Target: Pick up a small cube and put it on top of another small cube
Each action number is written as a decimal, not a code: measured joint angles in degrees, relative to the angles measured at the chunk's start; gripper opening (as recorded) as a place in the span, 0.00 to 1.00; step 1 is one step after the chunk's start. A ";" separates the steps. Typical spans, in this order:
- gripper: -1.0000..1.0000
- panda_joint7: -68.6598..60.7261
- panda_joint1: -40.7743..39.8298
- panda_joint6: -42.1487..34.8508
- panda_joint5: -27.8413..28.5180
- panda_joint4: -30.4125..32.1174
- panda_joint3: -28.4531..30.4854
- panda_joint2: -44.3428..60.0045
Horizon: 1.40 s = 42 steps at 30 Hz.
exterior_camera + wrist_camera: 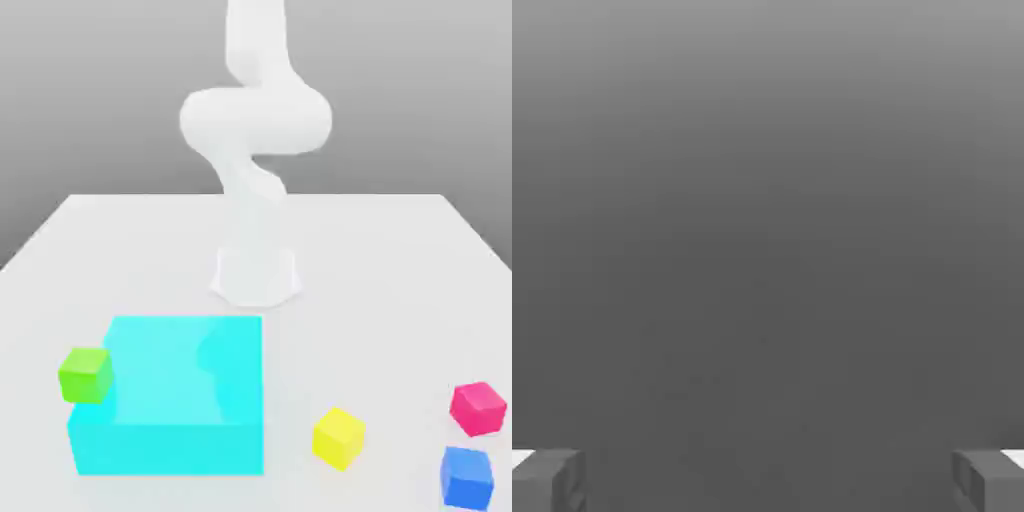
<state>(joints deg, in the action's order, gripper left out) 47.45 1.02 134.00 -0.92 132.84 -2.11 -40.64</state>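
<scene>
- magenta-pink cube (478,408) sits on the white table (400,260) at the exterior view's right, near the front edge, with the blue cube (467,477) just beside it toward the front, apparently apart from it.
- yellow cube (338,438), the one to be stacked on, lies well apart from the pink one, toward the exterior view's left, between it and the large cyan block (170,400).
- gripper (768,480) is spread wide in the hand view; its two grey fingertips (547,480) stand at opposite edges with plain grey background between them and nothing held.
- judged from this, the step in hand is the reach toward the pink cube, and none of the task is done yet.
- to do it well, the robot should come down from straight above, square the fingers to two opposite faces, and choose the pair of faces that keeps a finger from nudging the blue cube.
- the pink cube looks plain and matte, sharp-edged, the same size as the yellow, blue and green cube (85,374); it is turned slightly, so the wrist likely needs a small rotation to match.
</scene>
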 joint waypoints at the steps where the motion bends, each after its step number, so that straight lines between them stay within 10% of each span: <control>1: 0.50 0.73 0.43 0.96 -0.35 0.46 -0.97 2.23; 19: 0.50 21.07 10.05 16.91 5.16 8.09 -18.29 39.83; 30: 0.50 37.58 22.84 29.00 19.24 8.72 -11.81 63.41; 31: 0.00 38.33 23.82 30.17 20.19 8.36 -10.64 64.94; 42: 0.00 34.45 20.69 25.17 15.04 10.02 -14.88 58.13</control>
<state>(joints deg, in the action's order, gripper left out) 81.90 21.71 159.17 14.12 142.87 -16.99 17.50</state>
